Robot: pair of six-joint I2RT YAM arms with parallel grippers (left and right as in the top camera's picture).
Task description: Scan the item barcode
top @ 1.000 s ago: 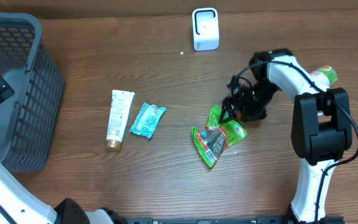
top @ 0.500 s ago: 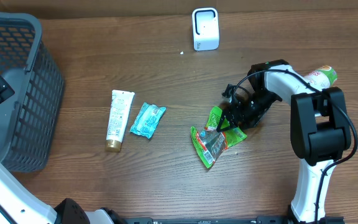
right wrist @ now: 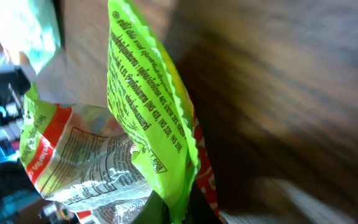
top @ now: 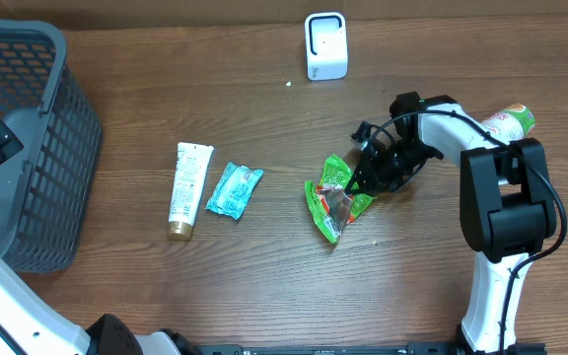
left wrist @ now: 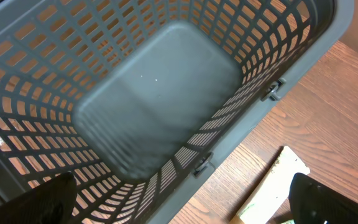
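Green crinkled foil snack packet (top: pixel 335 202): lies on the brown wooden table (top: pixel 264 286), right of centre, well apart from the white box-shaped scanner (top: pixel 325 45) at the far edge.

Change noted: a second ago it lay flat and splayed beneath spread jaws. Now its right-hand edge is gathered and tipped up, and the body is crumpled.

Right gripper (top: pixel 356 185): pressed together on that serrated green edge, which in the wrist view runs down into the fingers.

Judgement: grasp made; lift and carry to the scanner outstanding. A silver panel of fine print shows, but no barcode can be made out.

Left gripper (left wrist: pixel 185 202): spread wide, holding nothing, above the grey plastic lattice basket (left wrist: pixel 154 112).
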